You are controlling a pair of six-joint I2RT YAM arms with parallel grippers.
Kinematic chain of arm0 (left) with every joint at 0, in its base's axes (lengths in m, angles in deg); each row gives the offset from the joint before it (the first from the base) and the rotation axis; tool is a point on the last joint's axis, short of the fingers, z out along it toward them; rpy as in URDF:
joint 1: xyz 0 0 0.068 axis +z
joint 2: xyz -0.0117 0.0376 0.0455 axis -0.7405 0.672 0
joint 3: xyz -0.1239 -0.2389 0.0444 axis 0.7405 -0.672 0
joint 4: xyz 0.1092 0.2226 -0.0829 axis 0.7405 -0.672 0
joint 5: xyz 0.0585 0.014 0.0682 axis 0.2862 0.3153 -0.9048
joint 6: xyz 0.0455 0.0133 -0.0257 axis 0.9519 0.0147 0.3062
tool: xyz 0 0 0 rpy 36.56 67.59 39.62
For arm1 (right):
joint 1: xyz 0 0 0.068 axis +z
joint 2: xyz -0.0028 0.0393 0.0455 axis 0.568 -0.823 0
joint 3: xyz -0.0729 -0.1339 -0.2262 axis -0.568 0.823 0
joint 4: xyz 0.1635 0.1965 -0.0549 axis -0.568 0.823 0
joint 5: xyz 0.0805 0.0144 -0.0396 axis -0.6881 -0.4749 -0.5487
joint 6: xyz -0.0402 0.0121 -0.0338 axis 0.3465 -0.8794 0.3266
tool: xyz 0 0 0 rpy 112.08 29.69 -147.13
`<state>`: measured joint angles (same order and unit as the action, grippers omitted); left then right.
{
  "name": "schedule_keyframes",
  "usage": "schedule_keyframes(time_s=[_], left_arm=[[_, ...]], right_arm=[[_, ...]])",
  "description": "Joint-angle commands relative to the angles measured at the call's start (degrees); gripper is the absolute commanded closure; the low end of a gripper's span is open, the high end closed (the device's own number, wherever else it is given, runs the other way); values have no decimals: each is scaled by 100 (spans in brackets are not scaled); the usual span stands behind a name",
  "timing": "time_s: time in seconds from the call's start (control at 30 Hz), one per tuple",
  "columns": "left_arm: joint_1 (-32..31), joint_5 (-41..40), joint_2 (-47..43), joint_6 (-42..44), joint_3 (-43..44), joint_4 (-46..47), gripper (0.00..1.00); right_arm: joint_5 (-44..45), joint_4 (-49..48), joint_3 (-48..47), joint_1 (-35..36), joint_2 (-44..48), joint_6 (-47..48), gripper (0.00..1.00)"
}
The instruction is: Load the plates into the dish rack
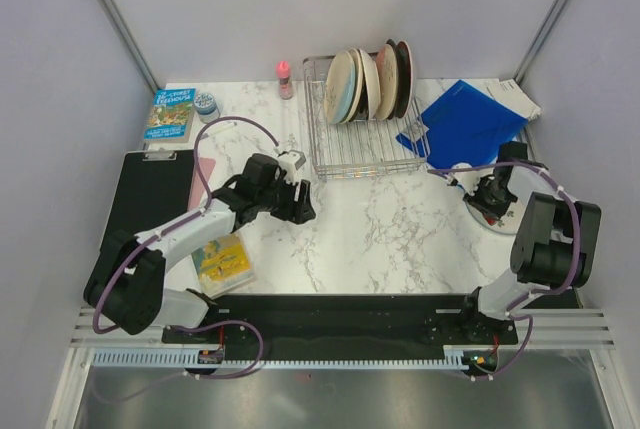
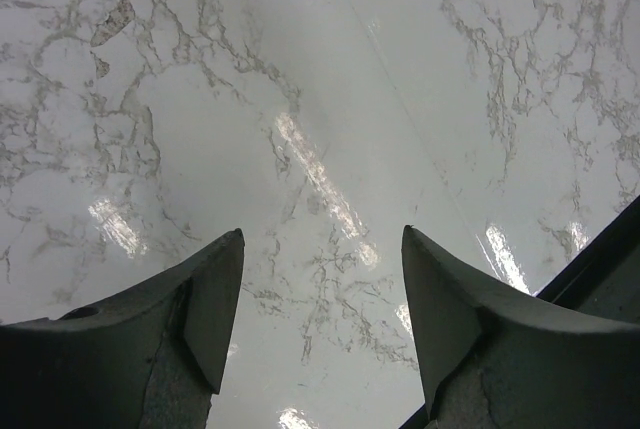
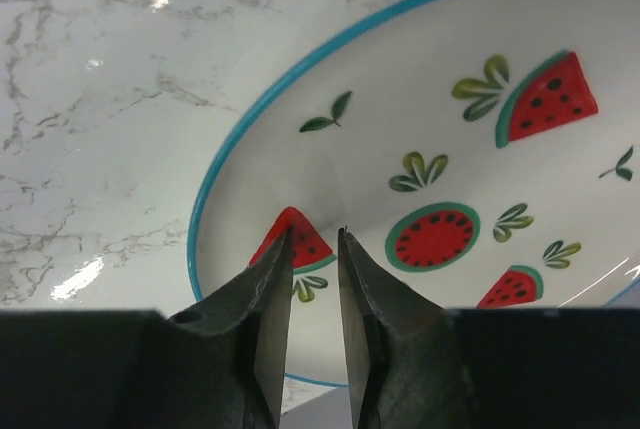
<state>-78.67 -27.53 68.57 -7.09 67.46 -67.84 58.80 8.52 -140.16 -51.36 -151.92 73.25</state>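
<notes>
A white plate (image 3: 420, 119) with a blue rim and red watermelon shapes lies flat on the marble at the right; only a sliver of it (image 1: 497, 227) shows under the arm from above. My right gripper (image 3: 315, 234) (image 1: 489, 203) hangs over its near inner side, jaws drawn close with a narrow gap. Whether they pinch the plate is unclear. Several plates (image 1: 372, 84) stand upright at the back of the dish rack (image 1: 360, 154). My left gripper (image 2: 322, 239) (image 1: 300, 201) stands open over bare marble, left of the rack's front.
A blue folder (image 1: 465, 124) lies between the rack and the right arm. A pink bottle (image 1: 284, 77), a small tin (image 1: 207, 104), a book (image 1: 172, 114), a black clipboard (image 1: 150, 189) and a yellow booklet (image 1: 222, 261) sit at the left.
</notes>
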Motion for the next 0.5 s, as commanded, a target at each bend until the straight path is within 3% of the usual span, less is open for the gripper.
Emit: schedule_keyframes(time_s=[0.0, 0.23, 0.47], left_arm=[[84, -85, -4, -222, 62, 99, 28], [128, 3, -21, -266, 106, 205, 29], [276, 65, -302, -328, -140, 205, 29]], right_arm=[[-234, 915, 431, 514, 39, 789, 66], [-646, 1346, 362, 2051, 224, 193, 64], [-972, 1479, -52, 2949, 145, -406, 64]])
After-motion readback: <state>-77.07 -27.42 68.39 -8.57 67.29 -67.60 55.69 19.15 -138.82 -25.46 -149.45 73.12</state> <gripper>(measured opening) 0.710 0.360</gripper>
